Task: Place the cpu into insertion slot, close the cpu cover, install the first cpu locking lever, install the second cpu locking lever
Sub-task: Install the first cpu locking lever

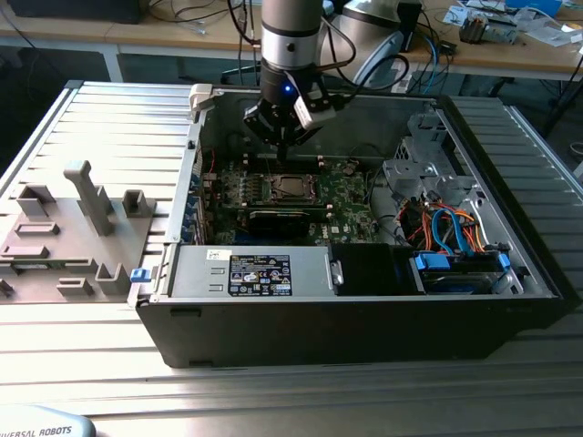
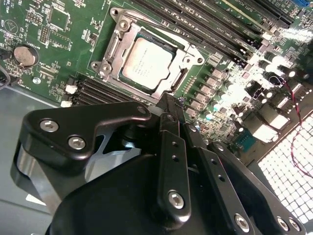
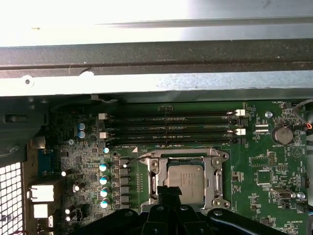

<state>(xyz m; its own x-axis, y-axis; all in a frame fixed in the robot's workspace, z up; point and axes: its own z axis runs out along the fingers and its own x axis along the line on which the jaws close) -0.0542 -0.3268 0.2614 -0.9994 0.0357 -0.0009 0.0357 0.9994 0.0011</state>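
Claw [image 2: 168, 105] upright just above cpu [image 2: 146, 63]

claw [image 3: 168, 196] hiding cpu cover [image 3: 188, 164] edge

Silvery-grey cpu [image 2: 146, 63] in silvery cpu cover [image 2: 113, 46], green circuit board [image 3: 274, 166], black pincer [image 2: 168, 105]

A silver-grey arm [image 1: 290, 27] with a blue light carries black linkage fingers [image 2: 168, 161] fastened by silvery screws.
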